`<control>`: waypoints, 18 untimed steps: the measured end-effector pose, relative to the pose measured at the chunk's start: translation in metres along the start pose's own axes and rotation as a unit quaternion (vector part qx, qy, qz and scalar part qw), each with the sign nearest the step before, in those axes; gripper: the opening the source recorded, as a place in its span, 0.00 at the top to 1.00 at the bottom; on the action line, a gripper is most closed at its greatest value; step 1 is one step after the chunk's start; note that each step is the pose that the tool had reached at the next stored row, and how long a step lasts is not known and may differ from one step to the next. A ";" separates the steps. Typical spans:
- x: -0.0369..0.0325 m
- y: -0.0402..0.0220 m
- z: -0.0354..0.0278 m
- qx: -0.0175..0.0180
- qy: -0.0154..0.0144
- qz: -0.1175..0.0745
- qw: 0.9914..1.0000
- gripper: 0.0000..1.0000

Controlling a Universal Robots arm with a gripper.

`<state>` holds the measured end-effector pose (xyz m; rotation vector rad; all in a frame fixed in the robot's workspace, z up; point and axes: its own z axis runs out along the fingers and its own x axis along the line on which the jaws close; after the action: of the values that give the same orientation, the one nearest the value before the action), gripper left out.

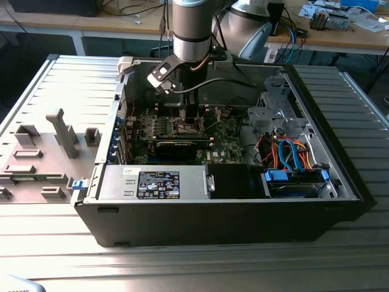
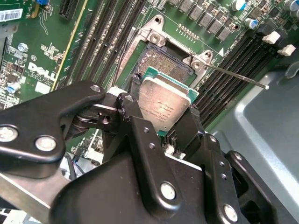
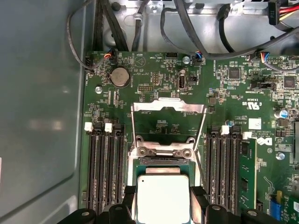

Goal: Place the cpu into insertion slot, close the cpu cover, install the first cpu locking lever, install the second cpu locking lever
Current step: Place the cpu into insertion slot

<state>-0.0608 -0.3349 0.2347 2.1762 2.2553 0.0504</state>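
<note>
My gripper (image 2: pixel 164 100) is shut on the cpu (image 2: pixel 166 105), a pale metallic square on a green backing, gripped by two opposite edges. It hangs just above the insertion slot (image 2: pixel 167 63), a dark square recess with a silvery rim. In the first wrist view the cpu (image 3: pixel 162 198) covers most of the slot's rim (image 3: pixel 161 152). The cpu cover (image 3: pixel 168 107) is flipped open, away from the slot. A thin wire locking lever (image 2: pixel 233 74) sticks out sideways, unlatched. In the exterior view the gripper (image 1: pixel 185 115) reaches down into the open computer case.
Black memory slots (image 3: pixel 105 172) flank the socket on both sides. A black card (image 1: pixel 176 148), the power supply (image 1: pixel 158 182) and blue and orange cables (image 1: pixel 292 155) lie inside the case (image 1: pixel 340 201). Grey fixtures (image 1: pixel 61 131) stand on the table at the exterior view's left.
</note>
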 end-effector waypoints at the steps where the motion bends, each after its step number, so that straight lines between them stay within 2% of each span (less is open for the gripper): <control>1: 0.0000 0.0000 0.0011 0.000 0.000 0.000 1.000 0.46; 11: 0.0010 -0.0006 0.0087 0.000 0.000 0.000 1.000 0.46; 18: 0.0009 -0.0014 0.0174 0.000 0.000 0.000 1.000 0.46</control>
<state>-0.0618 -0.3337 0.2173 2.1762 2.2552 0.0503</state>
